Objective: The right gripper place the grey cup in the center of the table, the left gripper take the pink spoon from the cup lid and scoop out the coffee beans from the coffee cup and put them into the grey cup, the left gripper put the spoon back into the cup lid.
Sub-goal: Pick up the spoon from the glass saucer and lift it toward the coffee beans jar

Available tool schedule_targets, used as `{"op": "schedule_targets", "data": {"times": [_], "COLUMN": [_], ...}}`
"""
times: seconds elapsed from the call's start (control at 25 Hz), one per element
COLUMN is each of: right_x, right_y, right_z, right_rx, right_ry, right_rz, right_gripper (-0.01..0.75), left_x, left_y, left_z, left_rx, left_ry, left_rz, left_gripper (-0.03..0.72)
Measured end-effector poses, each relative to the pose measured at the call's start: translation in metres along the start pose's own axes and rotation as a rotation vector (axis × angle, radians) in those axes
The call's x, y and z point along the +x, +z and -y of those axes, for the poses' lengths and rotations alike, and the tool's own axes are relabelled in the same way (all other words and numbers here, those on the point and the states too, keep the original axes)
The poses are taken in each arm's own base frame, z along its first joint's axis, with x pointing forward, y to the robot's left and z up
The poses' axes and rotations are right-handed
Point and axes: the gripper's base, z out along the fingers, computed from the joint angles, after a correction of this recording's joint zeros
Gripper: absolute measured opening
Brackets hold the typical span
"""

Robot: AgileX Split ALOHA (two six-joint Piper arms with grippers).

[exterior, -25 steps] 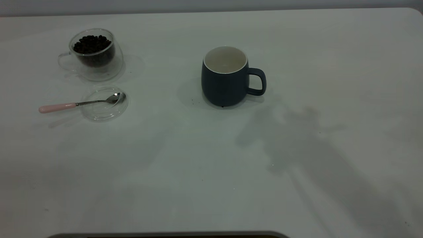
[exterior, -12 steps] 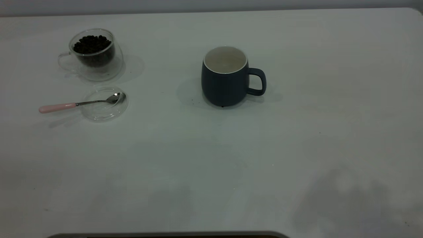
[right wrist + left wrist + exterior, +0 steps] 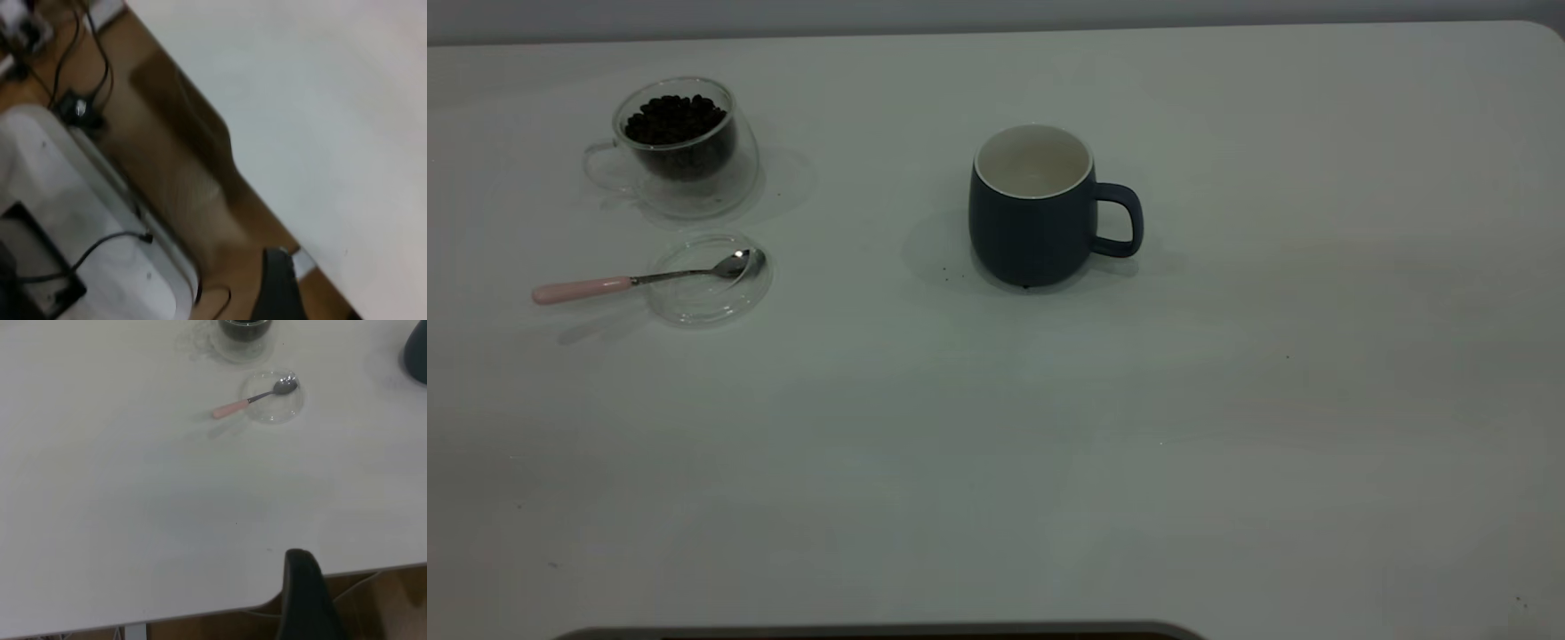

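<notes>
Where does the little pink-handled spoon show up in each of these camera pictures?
Exterior view: the pink spoon lies at the left side, its bowl resting in the cup lid, in front of the coffee cup.
Left wrist view: the spoon shows near the upper middle, bowl in the same lid.
Right wrist view: not in it; only the table edge and floor show.
Shared landmark: the clear lid under the spoon's bowl.
</notes>
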Motion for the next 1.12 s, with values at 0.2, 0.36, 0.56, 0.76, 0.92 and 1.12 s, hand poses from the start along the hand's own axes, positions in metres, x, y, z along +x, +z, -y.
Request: {"op": "schedule_targets", "data": {"times": [0.2,0.36,0.56,0.76,0.92,1.12], "right_x": [0.036,0.055,0.065,0.071,0.077,0.077], "right_y": [-0.019,-0.03,-0.035,-0.037,-0.035,-0.035], "right_z": [-0.005,-0.013,-0.017,-0.016,-0.018,-0.017], "right_rx": [0.164,0.301,0.419,0.511,0.533,0.544], "right_ry": [0.157,0.266,0.364,0.444,0.485,0.499], "right_rz": [0.177,0.291,0.329,0.331,0.343,0.343], "right_gripper": [0.591,0.591,0.591,0.591,0.591,0.591], "left_x": [0.0,0.0,0.0,0.0,0.0,0.0], "left_y": [0.0,0.0,0.0,0.0,0.0,0.0], "left_z": [0.0,0.0,0.0,0.0,0.0,0.0], "left_rx": [0.0,0.0,0.0,0.0,0.0,0.0], "left_ry": [0.0,0.0,0.0,0.0,0.0,0.0], "left_rz": [0.0,0.0,0.0,0.0,0.0,0.0], "left_gripper": [0.482,0.482,0.482,0.482,0.482,0.482]}}
